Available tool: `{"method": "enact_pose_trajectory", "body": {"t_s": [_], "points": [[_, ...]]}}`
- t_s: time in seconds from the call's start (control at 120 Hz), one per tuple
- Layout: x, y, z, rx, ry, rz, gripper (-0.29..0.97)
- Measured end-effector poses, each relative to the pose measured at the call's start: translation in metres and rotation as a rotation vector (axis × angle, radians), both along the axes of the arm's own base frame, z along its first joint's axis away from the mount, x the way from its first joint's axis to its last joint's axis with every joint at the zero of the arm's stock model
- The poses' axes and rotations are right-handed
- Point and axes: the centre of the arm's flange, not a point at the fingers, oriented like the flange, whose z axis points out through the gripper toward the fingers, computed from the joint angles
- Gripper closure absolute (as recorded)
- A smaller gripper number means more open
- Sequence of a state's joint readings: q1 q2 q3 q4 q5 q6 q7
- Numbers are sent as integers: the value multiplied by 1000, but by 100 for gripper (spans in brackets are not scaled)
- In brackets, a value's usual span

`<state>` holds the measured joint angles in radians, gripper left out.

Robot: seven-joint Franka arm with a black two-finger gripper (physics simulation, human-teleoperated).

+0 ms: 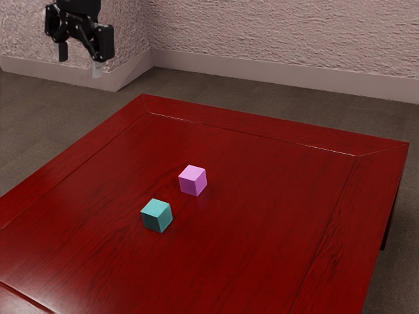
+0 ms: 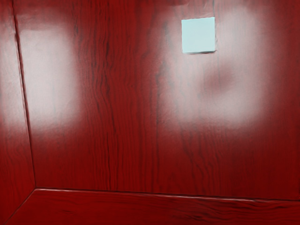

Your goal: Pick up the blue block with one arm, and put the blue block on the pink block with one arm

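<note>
A teal-blue block [image 1: 156,215] sits on the red wooden table [image 1: 275,216], near its middle. Just behind it, toward the exterior view's right, a pink block [image 1: 192,180] stands a small gap away from it. My gripper [image 1: 80,65] hangs high above the table's far left corner, well away from both blocks, open with nothing between its fingers. From the wrist camera the blue block [image 2: 198,35] appears as a pale blue square on the table [image 2: 117,131], far below my hand.
The table has a raised border strip [image 2: 140,208] around a wide flat panel. Grey floor and a textured white wall [image 1: 281,33] lie behind the table.
</note>
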<state>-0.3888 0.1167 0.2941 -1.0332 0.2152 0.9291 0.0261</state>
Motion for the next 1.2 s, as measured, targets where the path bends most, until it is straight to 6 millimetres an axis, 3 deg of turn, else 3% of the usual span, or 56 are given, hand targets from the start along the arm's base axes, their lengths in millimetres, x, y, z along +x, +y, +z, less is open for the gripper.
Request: {"method": "enact_pose_trajectory", "body": {"t_s": [0.075,0.15,0.283,0.508,0.758,1.2], "points": [[8,-18,1,3,-54,-50,0],[14,-21,1,6,-87,-67,0],[26,-27,-20,16,-77,-89,0],[55,-3,-124,26,21,-91,0],[69,7,-224,5,36,-119,0],[83,29,-366,-57,-22,-83,0]]}}
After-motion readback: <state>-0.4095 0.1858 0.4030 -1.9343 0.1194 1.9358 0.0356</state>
